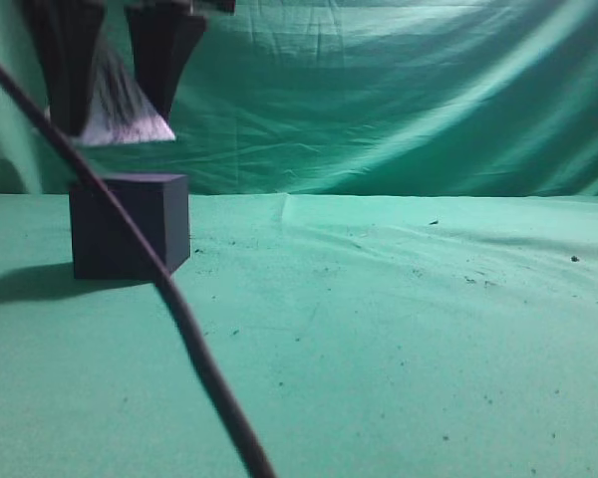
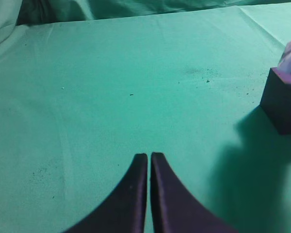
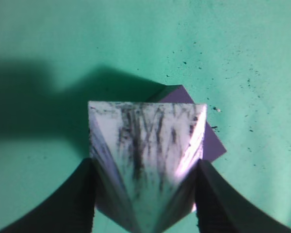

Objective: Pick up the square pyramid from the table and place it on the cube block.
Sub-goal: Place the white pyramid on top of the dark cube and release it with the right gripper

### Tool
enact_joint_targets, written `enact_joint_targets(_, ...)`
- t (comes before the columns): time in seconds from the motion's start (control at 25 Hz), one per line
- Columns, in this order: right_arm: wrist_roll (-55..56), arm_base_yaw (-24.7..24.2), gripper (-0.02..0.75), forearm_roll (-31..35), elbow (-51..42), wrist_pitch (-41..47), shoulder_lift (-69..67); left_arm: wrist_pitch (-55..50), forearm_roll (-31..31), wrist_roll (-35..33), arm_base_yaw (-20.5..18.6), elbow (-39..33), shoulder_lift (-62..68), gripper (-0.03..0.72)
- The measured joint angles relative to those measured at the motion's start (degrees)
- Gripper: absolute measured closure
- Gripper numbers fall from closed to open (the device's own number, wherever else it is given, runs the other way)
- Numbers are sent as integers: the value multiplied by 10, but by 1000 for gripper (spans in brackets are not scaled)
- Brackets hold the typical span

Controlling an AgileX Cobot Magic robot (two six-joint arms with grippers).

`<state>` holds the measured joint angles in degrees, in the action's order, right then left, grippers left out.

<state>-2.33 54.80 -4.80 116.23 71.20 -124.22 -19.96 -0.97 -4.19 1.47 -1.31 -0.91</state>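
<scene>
Pyramid (image 3: 145,155) clamped between the right gripper's (image 3: 144,204) jaws, held in the air above the cube (image 1: 130,225), clear of its top face by a visible gap in the exterior view. Pale faces with dark streaks, base edge level or nearly so, one dark finger (image 1: 68,60) on each slanted side. Seen from the right wrist, base sitting turned relative to the cube below: a purple corner pokes out past the pyramid's right edge, so not squarely aligned, perhaps also offset.

Likely trouble from here: lowered as is, base lands rotated or overhanging, then tips off once released. Grip on sloped faces also risky; smooth slants could let the pyramid squirt upward or twist as the jaws press or open unevenly. Any sideways drift on the way down could nudge the cube across the wrinkled cloth of the bench (image 1: 399,339).

Cube resting on the bench, left of centre in the exterior view. Left gripper (image 2: 149,156) low over bare cloth, well apart from the cube, jaws pressed together with nothing between. Dark cable (image 1: 179,309) crossing the foreground, apparently clear of the work
</scene>
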Motion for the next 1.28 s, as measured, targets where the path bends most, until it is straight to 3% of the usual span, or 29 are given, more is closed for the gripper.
enact_joint_targets(0.68,6,-31,363,24,9,-3,-38,0,0,0,0,0,0,688)
enact_joint_targets(0.76,6,-31,214,24,8,-3,-39,0,0,0,0,0,0,688)
enact_joint_targets(0.88,6,-31,85,31,8,-3,-34,0,0,0,0,0,0,688)
enact_joint_targets(1.08,6,-31,93,35,14,-1,8,0,0,0,0,0,0,688)
enact_joint_targets(1.28,25,-31,429,67,26,2,87,0,0,0,0,0,0,688)
